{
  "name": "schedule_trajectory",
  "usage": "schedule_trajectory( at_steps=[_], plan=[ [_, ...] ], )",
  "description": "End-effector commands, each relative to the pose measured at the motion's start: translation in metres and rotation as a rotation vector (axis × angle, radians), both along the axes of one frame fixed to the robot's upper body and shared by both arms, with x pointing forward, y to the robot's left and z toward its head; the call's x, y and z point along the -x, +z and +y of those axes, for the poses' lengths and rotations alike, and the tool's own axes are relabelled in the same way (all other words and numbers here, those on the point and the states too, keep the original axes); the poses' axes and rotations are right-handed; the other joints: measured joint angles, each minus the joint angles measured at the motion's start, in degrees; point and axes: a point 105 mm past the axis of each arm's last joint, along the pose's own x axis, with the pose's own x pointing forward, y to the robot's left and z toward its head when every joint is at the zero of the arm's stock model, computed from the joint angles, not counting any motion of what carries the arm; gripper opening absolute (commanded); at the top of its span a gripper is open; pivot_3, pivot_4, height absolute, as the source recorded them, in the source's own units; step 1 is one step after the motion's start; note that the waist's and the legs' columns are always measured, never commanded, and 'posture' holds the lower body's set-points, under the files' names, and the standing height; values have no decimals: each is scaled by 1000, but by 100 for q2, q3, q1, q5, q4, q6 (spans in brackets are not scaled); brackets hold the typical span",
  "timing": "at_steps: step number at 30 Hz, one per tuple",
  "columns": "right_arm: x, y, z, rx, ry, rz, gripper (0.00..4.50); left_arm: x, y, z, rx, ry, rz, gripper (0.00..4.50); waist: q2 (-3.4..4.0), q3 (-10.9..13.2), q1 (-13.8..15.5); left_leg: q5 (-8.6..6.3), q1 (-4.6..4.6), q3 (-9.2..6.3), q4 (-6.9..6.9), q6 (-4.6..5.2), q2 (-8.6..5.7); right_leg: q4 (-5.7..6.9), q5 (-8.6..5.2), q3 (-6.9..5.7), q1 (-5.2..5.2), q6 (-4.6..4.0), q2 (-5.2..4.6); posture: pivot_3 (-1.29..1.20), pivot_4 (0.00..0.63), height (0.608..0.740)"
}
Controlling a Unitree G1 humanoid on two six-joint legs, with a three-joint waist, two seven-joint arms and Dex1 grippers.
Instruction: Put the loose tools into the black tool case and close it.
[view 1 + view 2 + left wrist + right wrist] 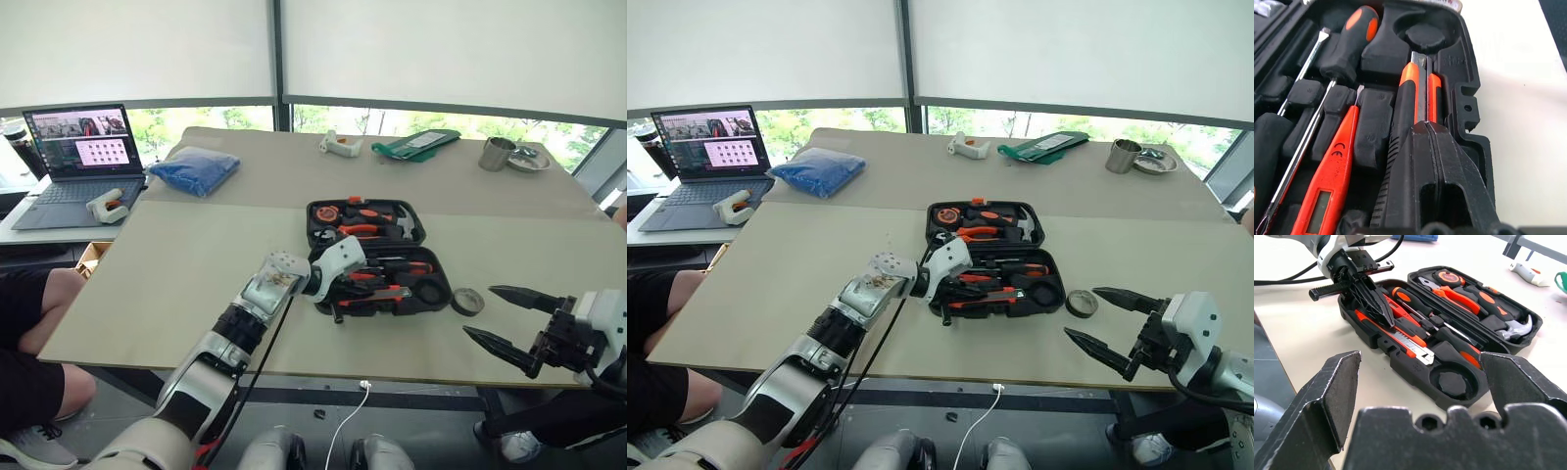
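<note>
Tool case [416,235]: black, lid open, mid-table
Utility knife [1413,93]: lies in the case's near-edge recess; closed left gripper [1427,128] presses its tips on it
Tape roll [467,302]: loose on the table just right of the case; its round recess [1449,382] sits empty
Right gripper [509,315]: spread wide, holding nothing, right of the case
Risk: an unseated knife would likely block the lid; the roll could skid away when pinched

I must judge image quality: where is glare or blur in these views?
Left wrist view: the pale table surface is washed out, and the shut black left pincer is close and soft. Right wrist view: the open right pincer looks blurred.
</note>
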Motion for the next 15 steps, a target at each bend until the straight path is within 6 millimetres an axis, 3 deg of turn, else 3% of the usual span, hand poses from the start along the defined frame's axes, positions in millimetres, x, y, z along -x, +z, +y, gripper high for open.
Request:
schedule_trajectory(
  at_steps=[1, 3, 7, 10, 11, 13, 15],
  plan=[
    [3, 13, 2, 4, 2, -58, 4500, 2, -31, 10, -5, 43, 55, 45, 15, -9, 0, 0, 0, 0, 0, 0, 0, 0, -1, 1, -1, -1, 0, 0, 150, 740],
    [4, 12, 2, 3, -2, -57, 4500, 5, -9, -1, 134, -3, 10, 45, 23, -14, 0, 0, 1, 0, -2, 0, 0, 0, -3, 3, -3, -5, 0, 0, 150, 740],
    [5, 12, 2, 4, -7, -56, 4500, 0, -17, 9, 42, 6, -21, 45, 23, -14, 2, 1, -12, 2, -4, -1, 0, 1, -2, 1, -16, -4, -1, 0, 150, 740],
    [5, 14, 1, 3, -19, -61, 4500, -1, -6, 7, 75, -13, -56, 45, 22, -13, 2, 0, -13, 3, -4, 1, 0, 0, -1, -2, -16, -2, 0, 0, 150, 740],
    [5, 14, -1, 6, -26, -63, 4500, 0, 3, 5, 115, -23, -69, 45, 22, -13, 2, -1, -13, 3, -4, 2, 0, -1, -1, -2, -16, -2, 0, 0, 150, 740],
    [7, 14, -7, 17, -53, -65, 4500, 0, 42, 0, 334, -50, -166, 45, 22, -8, 1, -1, -16, 3, -4, 2, 1, -1, -3, -2, -19, -5, 0, 0, 150, 740],
    [9, 13, -15, 30, -93, -65, 4500, -1, 70, 11, 483, -48, -231, 45, 22, 7, 1, -1, -27, 2, -5, 2, 1, -1, -5, -1, -29, -8, -2, 0, 150, 740]
  ],
)
